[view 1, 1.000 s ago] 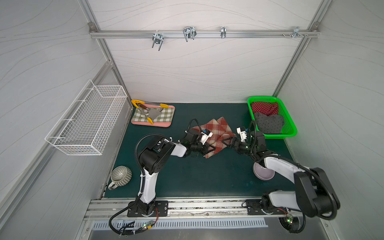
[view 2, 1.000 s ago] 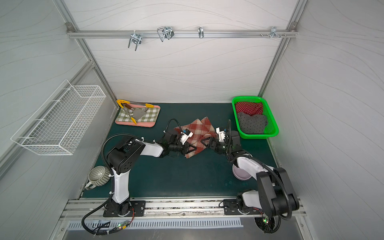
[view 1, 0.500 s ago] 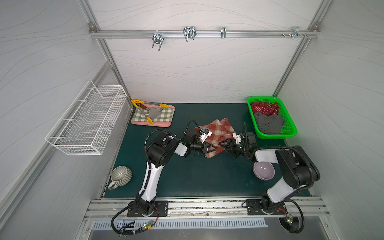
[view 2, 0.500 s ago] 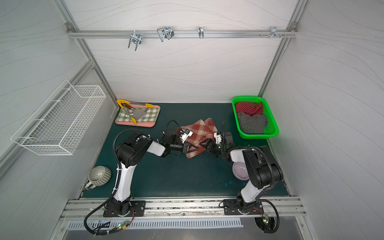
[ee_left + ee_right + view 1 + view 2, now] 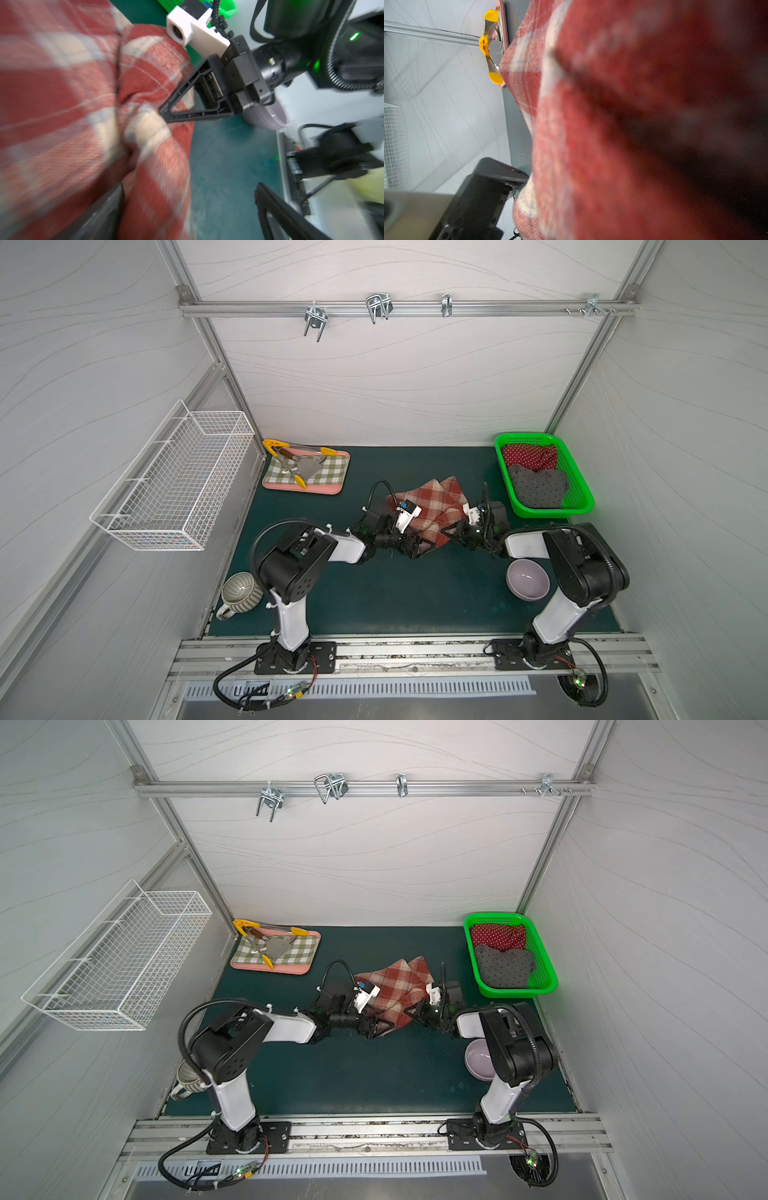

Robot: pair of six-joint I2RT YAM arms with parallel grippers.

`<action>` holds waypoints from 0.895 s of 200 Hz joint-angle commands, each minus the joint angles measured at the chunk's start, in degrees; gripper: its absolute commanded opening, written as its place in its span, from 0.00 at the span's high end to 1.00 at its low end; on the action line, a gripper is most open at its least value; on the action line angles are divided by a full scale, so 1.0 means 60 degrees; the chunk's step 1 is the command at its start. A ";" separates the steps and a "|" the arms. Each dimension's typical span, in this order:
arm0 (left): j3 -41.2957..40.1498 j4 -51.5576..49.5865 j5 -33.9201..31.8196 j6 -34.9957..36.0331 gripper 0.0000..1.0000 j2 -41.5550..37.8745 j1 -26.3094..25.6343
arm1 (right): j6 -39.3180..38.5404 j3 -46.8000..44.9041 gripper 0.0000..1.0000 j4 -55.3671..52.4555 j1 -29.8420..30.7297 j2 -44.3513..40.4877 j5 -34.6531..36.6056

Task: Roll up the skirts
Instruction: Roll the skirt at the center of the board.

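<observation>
The rust-red and cream plaid skirt lies crumpled mid-mat between both arms. My left gripper is open at its near corner, and loose plaid cloth rests against one finger. My right gripper is shut, pinching a fold on the skirt's near right edge. In the right wrist view the plaid skirt fills most of the picture and hides the jaws. A red white-dotted skirt and a grey black-dotted skirt lie in the green basket.
A green-checked mat with a pink rim holds yellow-tipped tongs at the back left. A white wire basket hangs on the left wall. A grey mug sits front left and a purple bowl sits by the right arm.
My left gripper has opened and let go of the plaid skirt. My right gripper has stayed at the skirt's right edge and is shut on it.
</observation>
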 commanded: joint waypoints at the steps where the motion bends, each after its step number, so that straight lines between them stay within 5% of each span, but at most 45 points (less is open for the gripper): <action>1: -0.0455 -0.0888 -0.4110 0.3607 0.01 -0.1523 -0.1326 | -0.0528 0.0175 0.91 -0.1608 -0.0139 -0.0374 0.0058; 41: -0.1181 0.0449 -0.7727 0.7923 0.01 -0.1566 -0.3889 | -0.0819 0.0428 0.91 -0.2298 -0.0168 -0.0812 -0.0252; 157: -0.0403 0.2325 -0.8928 0.8920 0.06 0.1240 -0.4172 | -0.0275 -0.0717 0.91 -0.1819 -0.0100 -0.1944 -0.1093; 169: -0.0342 0.2496 -0.8855 0.8750 0.14 0.1374 -0.4172 | -0.0284 -0.0886 0.91 -0.1756 -0.0087 -0.1873 -0.1132; 179: -0.0258 0.2559 -0.8887 0.8673 0.43 0.1444 -0.4172 | -0.0247 -0.1009 0.91 -0.1612 -0.0096 -0.1773 -0.1219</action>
